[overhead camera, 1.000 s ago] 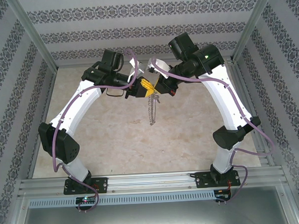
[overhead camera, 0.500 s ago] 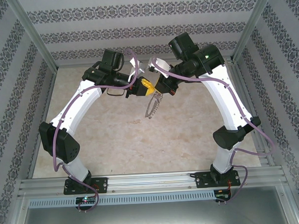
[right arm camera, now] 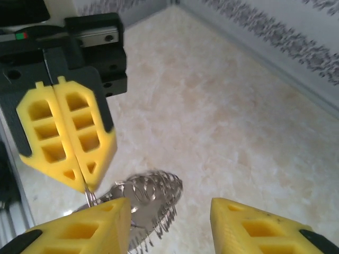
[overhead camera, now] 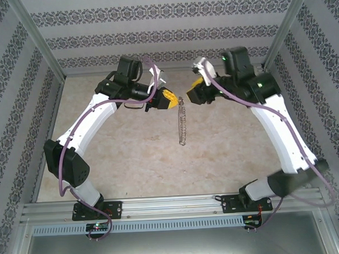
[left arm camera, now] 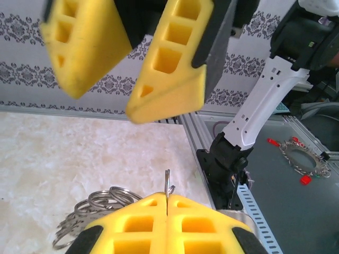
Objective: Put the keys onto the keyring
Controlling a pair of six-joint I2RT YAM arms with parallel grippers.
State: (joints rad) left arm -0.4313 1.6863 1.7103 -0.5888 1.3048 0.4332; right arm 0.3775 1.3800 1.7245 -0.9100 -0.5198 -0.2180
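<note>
Keyring [overhead camera: 182, 122] hanging from clenched left gripper [overhead camera: 167, 98]
Just beside, the right gripper [overhead camera: 193, 91] stands released; table [overhead camera: 131, 157] below, walls [overhead camera: 22, 111] well apart.

The keyring [overhead camera: 182, 122] hangs below the left fingers [overhead camera: 167, 98], right fingers [overhead camera: 197, 83] beside.

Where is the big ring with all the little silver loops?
In the top view, the thin hoop fringed with silvery loops hangs above the table's middle, pinched at its top by the shut left gripper, just left of the open right gripper.
</note>
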